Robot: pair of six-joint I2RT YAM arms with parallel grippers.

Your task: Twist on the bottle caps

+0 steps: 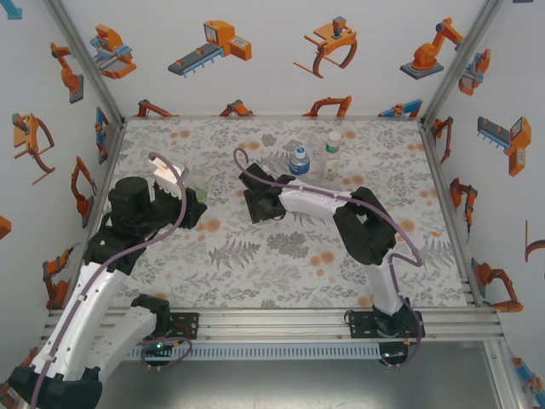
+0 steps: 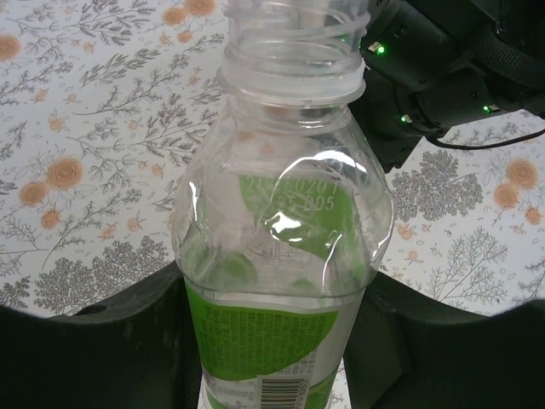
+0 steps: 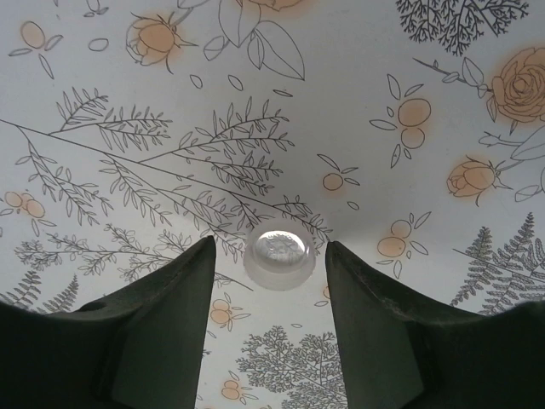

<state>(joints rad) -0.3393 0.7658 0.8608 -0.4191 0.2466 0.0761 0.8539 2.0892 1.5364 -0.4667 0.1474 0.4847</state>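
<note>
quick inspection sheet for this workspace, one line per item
surface: flower-print cloth, lying flat
job's things: green-label bottle uncapped; cap lying on the cloth; blue-label bottle and slim bottle standing at the back
clutter: nothing seen
tools: left tool shut on the green-label bottle; right tool open, fingers either side of the cap
cables: purple cables looped along both arms
surroundings: white walls with orange robot pictures; metal rail at the near edge
</note>
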